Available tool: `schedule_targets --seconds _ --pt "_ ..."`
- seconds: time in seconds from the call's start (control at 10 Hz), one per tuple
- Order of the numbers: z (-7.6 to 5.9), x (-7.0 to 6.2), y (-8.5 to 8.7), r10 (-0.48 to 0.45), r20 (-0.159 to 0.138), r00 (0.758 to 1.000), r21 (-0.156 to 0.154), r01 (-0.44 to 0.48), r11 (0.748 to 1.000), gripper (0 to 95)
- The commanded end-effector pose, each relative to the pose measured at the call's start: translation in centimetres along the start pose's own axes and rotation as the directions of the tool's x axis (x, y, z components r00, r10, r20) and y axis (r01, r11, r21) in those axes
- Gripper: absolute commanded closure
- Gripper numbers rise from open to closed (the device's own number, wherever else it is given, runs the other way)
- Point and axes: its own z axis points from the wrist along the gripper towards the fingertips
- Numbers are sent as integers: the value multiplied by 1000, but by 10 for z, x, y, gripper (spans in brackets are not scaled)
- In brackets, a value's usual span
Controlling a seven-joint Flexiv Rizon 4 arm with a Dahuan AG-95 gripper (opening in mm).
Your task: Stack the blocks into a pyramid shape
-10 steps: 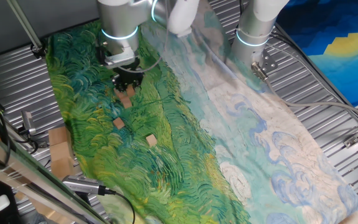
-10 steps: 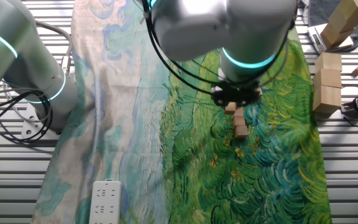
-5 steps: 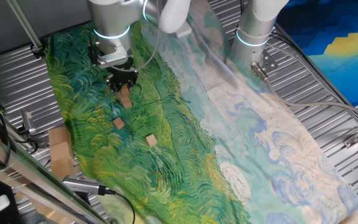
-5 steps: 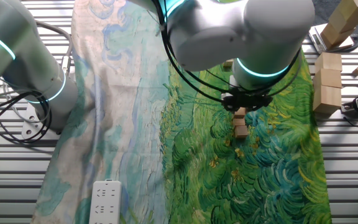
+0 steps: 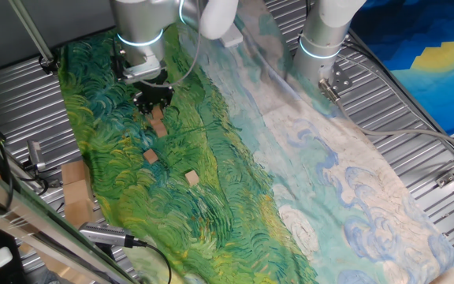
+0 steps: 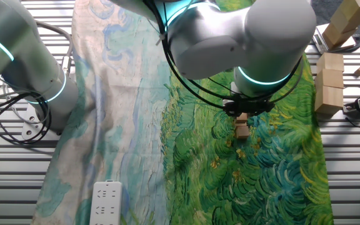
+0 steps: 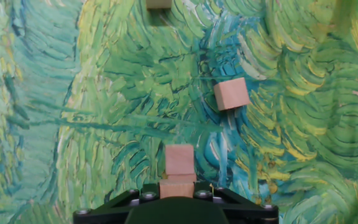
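My gripper point(image 5: 154, 102) point(image 6: 244, 110) hangs low over the green part of the painted cloth. In the hand view a light-brown block point(image 7: 179, 188) sits between its jaws at the bottom edge, and the gripper point(image 7: 179, 194) looks shut on it. Right beyond it lies a second block point(image 7: 180, 159) point(image 5: 159, 126) point(image 6: 242, 130), in line with the held one. Another block point(image 7: 232, 94) point(image 5: 150, 157) lies further out, and one more point(image 7: 159, 3) point(image 5: 191, 179) lies beyond that. The fingertips themselves are hidden.
The printed cloth point(image 5: 211, 158) covers a ribbed metal table. A second robot arm point(image 5: 321, 35) point(image 6: 30, 69) stands at the cloth's far side. Larger wooden pieces point(image 6: 330, 87) lie off the cloth's edge, and a white power strip point(image 6: 107, 200) lies on the cloth.
The gripper has shifted sideways by about a block's width along the row, staying low; most of that came in the first half second. The loose blocks have not moved.
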Motion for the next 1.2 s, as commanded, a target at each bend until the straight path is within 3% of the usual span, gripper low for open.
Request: schedule_targets --seconds 0.1,0.4,0.7,0.8,1.0,1.2 --pt "0 1 0 -4 -3 1000 4 4 1000 950" --pt "0 1 0 0 -5 1000 -5 0 1000 950" --pt "0 1 1 27 39 999 -73 -24 997 950" --pt "0 1 1 29 15 999 -74 -28 997 950" --pt "0 1 1 135 -42 990 -46 -137 989 950" --pt "0 1 1 159 -65 985 -25 -160 987 950"
